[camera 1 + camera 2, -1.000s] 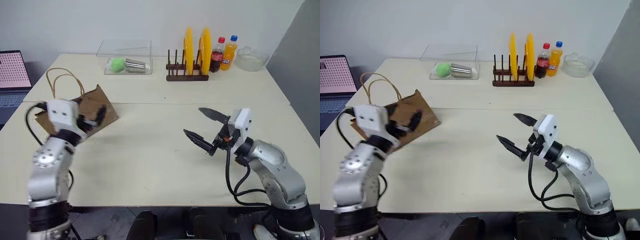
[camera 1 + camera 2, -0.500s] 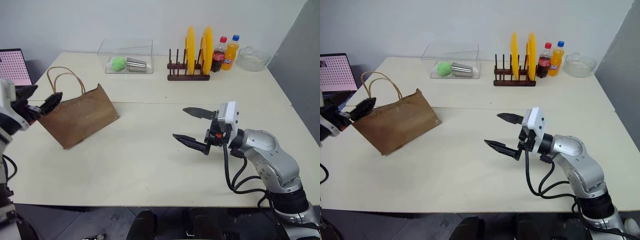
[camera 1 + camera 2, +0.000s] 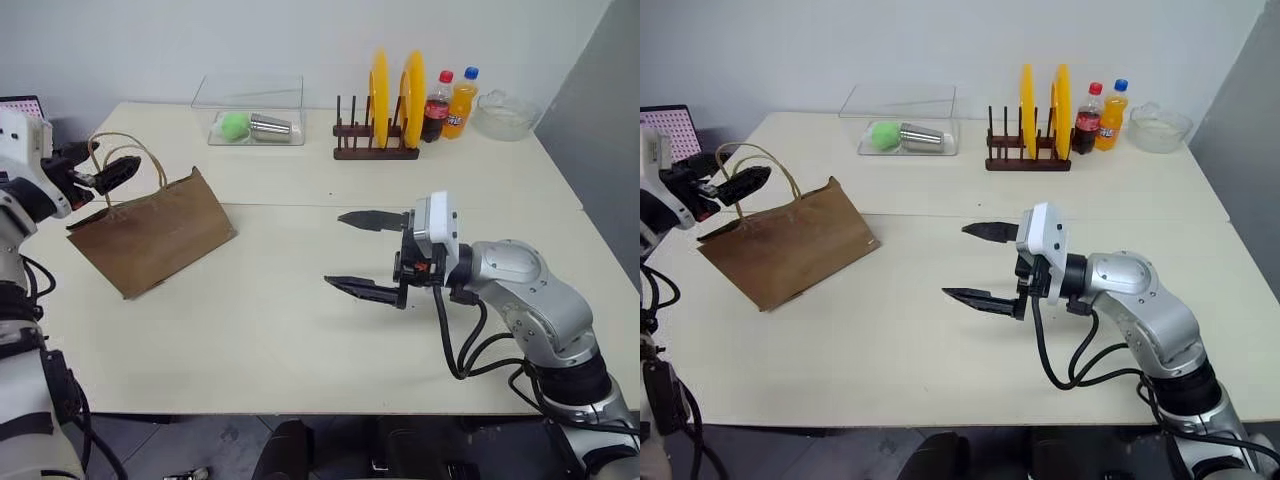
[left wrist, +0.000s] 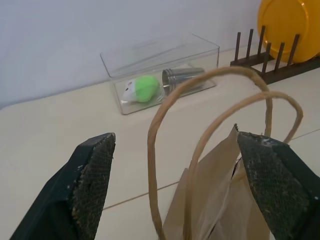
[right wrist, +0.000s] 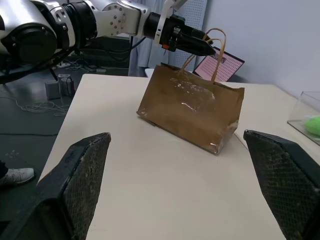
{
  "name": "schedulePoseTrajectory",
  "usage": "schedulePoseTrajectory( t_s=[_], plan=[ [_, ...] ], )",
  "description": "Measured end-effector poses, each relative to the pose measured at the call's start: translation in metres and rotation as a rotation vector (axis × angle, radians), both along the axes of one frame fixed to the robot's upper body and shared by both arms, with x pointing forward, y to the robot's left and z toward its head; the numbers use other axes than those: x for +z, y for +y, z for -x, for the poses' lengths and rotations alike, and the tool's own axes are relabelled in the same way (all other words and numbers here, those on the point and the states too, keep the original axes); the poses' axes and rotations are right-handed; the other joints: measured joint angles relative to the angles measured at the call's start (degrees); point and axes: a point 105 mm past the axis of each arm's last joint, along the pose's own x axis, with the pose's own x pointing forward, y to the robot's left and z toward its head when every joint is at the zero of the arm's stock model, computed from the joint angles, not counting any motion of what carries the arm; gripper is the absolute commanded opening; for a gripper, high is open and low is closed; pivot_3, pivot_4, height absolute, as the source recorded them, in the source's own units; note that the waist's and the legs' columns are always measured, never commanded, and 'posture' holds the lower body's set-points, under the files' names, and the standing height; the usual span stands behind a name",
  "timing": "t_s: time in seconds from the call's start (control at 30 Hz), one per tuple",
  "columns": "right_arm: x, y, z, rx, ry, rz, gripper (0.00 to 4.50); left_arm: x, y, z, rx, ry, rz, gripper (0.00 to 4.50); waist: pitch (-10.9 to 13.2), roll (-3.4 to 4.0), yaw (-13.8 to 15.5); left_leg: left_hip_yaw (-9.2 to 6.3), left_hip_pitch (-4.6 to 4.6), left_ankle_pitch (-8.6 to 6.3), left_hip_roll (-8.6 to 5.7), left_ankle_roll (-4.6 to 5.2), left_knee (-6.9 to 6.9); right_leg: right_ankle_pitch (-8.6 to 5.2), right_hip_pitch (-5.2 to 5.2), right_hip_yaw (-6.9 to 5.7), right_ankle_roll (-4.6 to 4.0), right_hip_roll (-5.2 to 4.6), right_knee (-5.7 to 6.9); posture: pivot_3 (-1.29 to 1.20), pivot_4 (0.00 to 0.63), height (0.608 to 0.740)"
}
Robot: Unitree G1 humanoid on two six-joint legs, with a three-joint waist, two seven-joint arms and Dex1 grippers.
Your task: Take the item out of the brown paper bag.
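Left gripper (image 3: 103,172) raised level, jaws apart, the brown paper bag's (image 3: 155,233) thin twisted loop handles (image 4: 200,145) standing between them, untouched. Bag: creased kraft paper, leaning on the table (image 3: 300,330). Right gripper (image 3: 363,253) level, jaws wide, pointing toward the bag, well apart.

Head stereo pair looks down over table (image 3: 300,330); both wrist cameras face brown paper bag (image 5: 192,107), left close.
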Motion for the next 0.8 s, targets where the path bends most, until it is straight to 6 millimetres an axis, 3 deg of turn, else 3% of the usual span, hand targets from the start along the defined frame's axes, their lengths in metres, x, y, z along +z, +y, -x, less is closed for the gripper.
schedulePoseTrajectory(
  t_s=[0.1, 0.47, 0.63, 0.8],
  plan=[
    [0.0, -0.001, -0.001, -0.003, 0.001, 0.01, 4.5, 0.006, 0.001, -0.005, 0.002, -0.017, 0.001, 3.5, 0.0, -0.01, 0.0, 0.0, -0.03, 0.0, 0.0, 0.0, 0.01, -0.01, -0.02, -0.01, 0.01, 0.0, 0.01, 0.0, 0.15, 0.74],
    [0.0, -0.002, -0.002, -0.008, 0.01, 0.027, 4.5, 0.012, -0.004, -0.015, -0.021, -0.019, -0.057, 0.02, 0.0, -0.02, -0.1, -0.03, -0.15, 0.0, -0.01, 0.0, 0.07, 0.0, -0.08, -0.06, 0.01, 0.0, 0.07, 0.0, 0.15, 0.74],
    [0.002, -0.01, -0.001, -0.05, 0.001, 0.03, 4.5, 0.022, -0.023, -0.022, -0.1, -0.033, -0.066, 0.02, 0.1, -0.14, 0.1, -0.21, -0.35, 0.01, -0.04, 0.0, 0.19, 0.0, -0.13, -0.23, 0.01, -0.01, 0.07, 0.0, 0.15, 0.74],
    [-0.002, -0.025, 0.005, -0.113, 0.033, 0.018, 4.5, 0.039, -0.056, -0.03, -0.229, -0.054, -0.109, 0.02, 0.1, -0.21, 0.1, -0.37, -0.51, 0.01, -0.07, -0.01, 0.24, 0.01, -0.17, -0.37, 0.0, -0.04, 0.05, 0.0, 0.15, 0.74]
  ],
)
